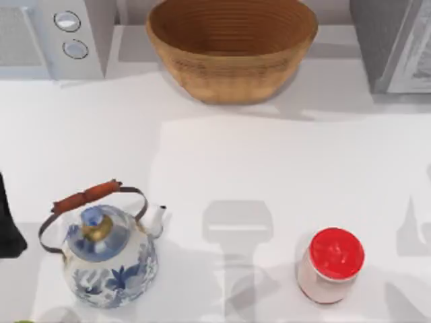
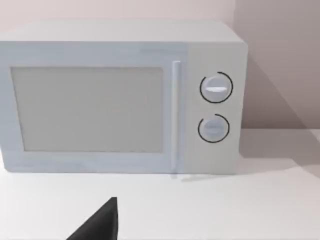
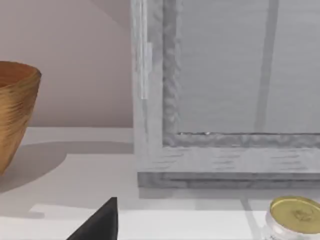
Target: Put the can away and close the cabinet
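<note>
Our left gripper (image 2: 100,226) sits parked at the table's left edge, facing the microwave (image 2: 120,100); we can't tell its grip state. Kettle (image 1: 108,256), basket (image 1: 232,47) and red-lidded jar (image 1: 330,266) ring the open middle. Right gripper (image 3: 100,225), state can't tell, faces the cabinet (image 3: 225,100). Can (image 3: 294,216) stands upright, long axis vertical, gold top up, pale body, just before the cabinet's base.

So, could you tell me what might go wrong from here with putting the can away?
1. The can stands upright just before the cabinet's base, to the right; a clumsy grasp could tip it or push it away.
2. The teapot and basket sit close enough that a wide arm swing might strike them.
3. The cabinet is at the back right, and the can stands before it, possibly in the way of its door.
</note>
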### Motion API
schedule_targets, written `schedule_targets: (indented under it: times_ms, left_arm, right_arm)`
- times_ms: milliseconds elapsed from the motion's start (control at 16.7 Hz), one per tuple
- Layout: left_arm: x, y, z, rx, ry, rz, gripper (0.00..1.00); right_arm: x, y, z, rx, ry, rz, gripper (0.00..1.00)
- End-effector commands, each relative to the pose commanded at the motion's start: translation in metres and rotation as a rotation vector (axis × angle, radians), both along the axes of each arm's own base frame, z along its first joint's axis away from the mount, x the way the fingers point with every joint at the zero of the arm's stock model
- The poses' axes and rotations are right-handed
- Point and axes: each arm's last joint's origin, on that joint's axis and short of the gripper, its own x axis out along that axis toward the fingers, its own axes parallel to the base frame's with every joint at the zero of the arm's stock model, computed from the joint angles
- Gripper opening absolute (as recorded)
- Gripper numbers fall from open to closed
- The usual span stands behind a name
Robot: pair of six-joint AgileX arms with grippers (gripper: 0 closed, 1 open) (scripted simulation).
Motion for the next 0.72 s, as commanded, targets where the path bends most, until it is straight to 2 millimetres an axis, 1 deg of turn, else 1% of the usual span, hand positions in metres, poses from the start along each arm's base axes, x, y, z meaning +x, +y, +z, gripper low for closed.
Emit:
schedule_targets:
  times_ms: [180, 420, 600, 720]
  left_arm:
    - [0.000, 0.000, 0.000, 0.000, 0.000, 0.000, 1.00]
    - [0.000, 0.000, 0.000, 0.000, 0.000, 0.000, 1.00]
    - [0.000, 0.000, 0.000, 0.000, 0.000, 0.000, 1.00]
    - [0.000, 0.000, 0.000, 0.000, 0.000, 0.000, 1.00]
  right_arm:
    - [0.000, -0.001, 0.001, -0.004, -0.003, -0.004, 1.00]
    - [0.008, -0.010, 0.013, -0.041, -0.028, -0.046, 1.00]
    - [0.023, -0.023, 0.022, -0.073, -0.042, -0.085, 1.00]
    - [0.037, -0.034, 0.023, -0.088, -0.034, -0.105, 1.00]
